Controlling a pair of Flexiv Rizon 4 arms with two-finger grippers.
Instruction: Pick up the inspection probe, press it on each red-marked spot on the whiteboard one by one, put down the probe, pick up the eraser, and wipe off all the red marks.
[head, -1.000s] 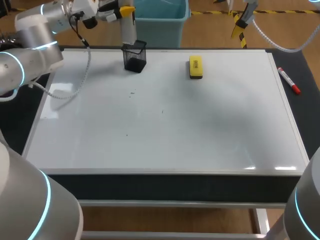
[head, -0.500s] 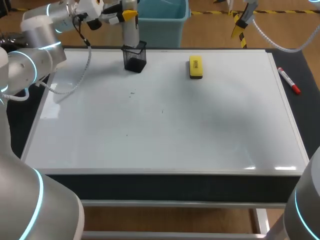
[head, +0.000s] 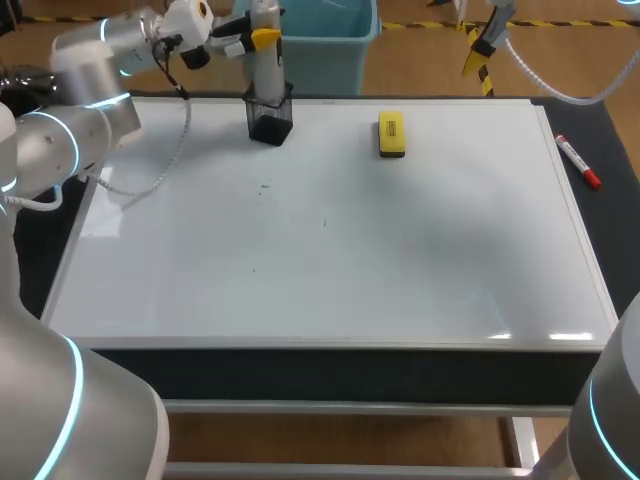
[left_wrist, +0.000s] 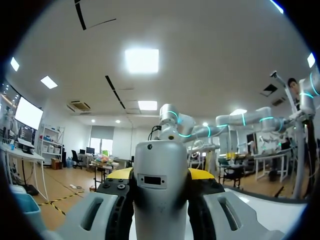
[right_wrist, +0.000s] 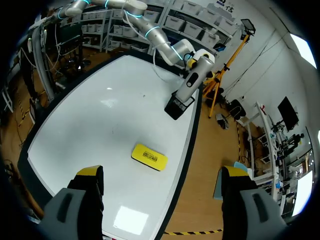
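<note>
My left gripper (head: 258, 40) is shut on the grey cylindrical inspection probe (head: 267, 68), held upright at the whiteboard's far edge. The probe's lower end sits in a black mesh holder (head: 270, 120). In the left wrist view the probe (left_wrist: 161, 190) fills the gap between the yellow-tipped fingers (left_wrist: 119, 174) of the left gripper (left_wrist: 160, 176). A yellow eraser (head: 391, 134) lies flat on the whiteboard (head: 400, 260), right of the holder. Three faint small marks (head: 265, 185) dot the board's left half. My right gripper (right_wrist: 160, 176) hangs open high over the far edge, right of the eraser (right_wrist: 149, 156), probe (right_wrist: 191, 82) and holder (right_wrist: 176, 107).
A red marker (head: 578, 162) lies on the black table strip right of the whiteboard's frame. A cable from my left arm (head: 150, 175) drapes over the board's far-left corner.
My left gripper has shifted slightly right and toward the far edge with the probe, standing it more upright over the holder. The right arm, eraser and marker have not moved.
</note>
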